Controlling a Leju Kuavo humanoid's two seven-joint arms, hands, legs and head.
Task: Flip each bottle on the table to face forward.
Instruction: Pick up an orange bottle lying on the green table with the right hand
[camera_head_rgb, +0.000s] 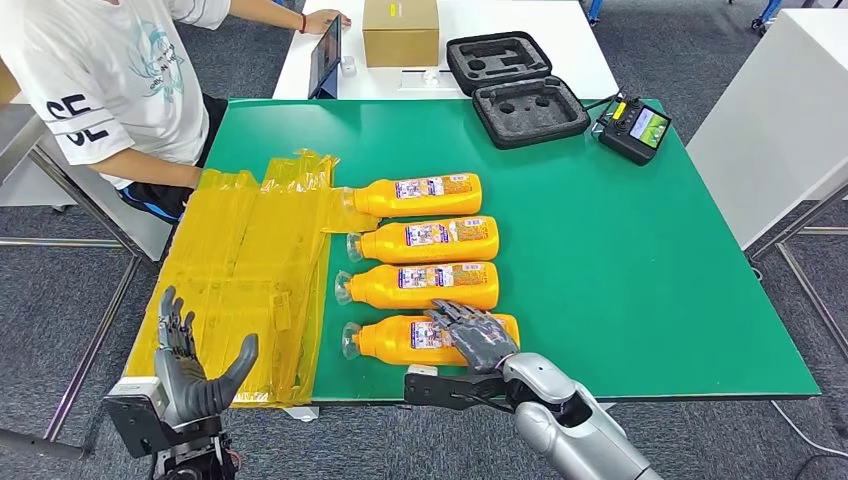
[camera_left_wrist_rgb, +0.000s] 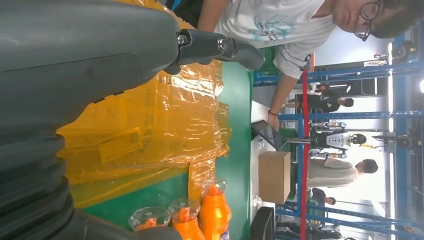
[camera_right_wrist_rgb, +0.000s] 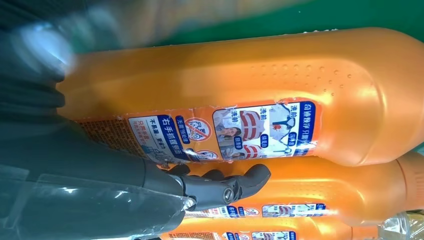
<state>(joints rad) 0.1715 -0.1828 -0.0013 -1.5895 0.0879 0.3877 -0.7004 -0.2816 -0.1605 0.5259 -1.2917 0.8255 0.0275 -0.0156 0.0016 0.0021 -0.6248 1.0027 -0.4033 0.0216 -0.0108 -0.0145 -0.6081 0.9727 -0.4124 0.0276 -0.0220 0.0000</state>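
The green table (camera_head_rgb: 620, 260) carries a spread of crumpled yellow plastic sheeting (camera_head_rgb: 240, 270) along its left side. A person in a white T-shirt (camera_head_rgb: 110, 80) sits at the far left corner, one hand on a tablet (camera_head_rgb: 325, 52) on the white table (camera_head_rgb: 520, 40) beyond. On that white table stands a cardboard box (camera_head_rgb: 400, 30); an open black foam-lined case (camera_head_rgb: 515, 88) lies across the join of the two tables, with a handheld controller (camera_head_rgb: 633, 128) just right of it on the green.

Four orange bottles lie on their sides in a column at the table's centre, caps pointing left, labels up. Farthest bottle (camera_head_rgb: 415, 195) has its neck over the sheeting edge; second bottle (camera_head_rgb: 430, 239) and third bottle (camera_head_rgb: 420, 285) lie close below it; nearest bottle (camera_head_rgb: 420, 340) lies by the near edge.

The right hand (camera_head_rgb: 472, 335) rests on top of the nearest bottle, fingers spread across its label; it is not gripping. The left hand (camera_head_rgb: 190, 365) hovers off the near left corner, released, fingers apart, holding nothing.
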